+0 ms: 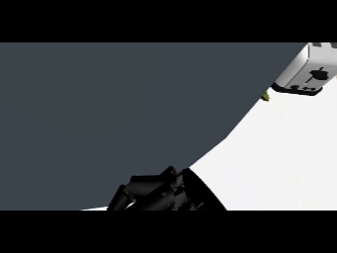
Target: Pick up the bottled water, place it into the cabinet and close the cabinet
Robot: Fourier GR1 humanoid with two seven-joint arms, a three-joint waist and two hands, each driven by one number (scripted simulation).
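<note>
Fingers first: we see one black hand [155,193] at about 6 o'clock in the head view, its fingers bunched and dark against dark, so we cannot tell whether they are curled shut or laid flat; nor can we say with confidence which hand it is, and no second hand shows. It sits right at the lower curved edge of a large slate-grey panel [105,118], which fills the view from 7 to 1 o'clock and which we judge to be the cabinet door. The bottled water is not visible anywhere; we take it to be hidden behind the panel, possibly already inside. Beyond the panel the white counter [295,153] runs from 3 to 5 o'clock, with a white toaster [313,69] at 2 o'clock and a small greenish object [267,96] just below it at the panel's edge. We judge the step to be closing: push steadily along the door's swing, contact kept near the free edge.
</note>
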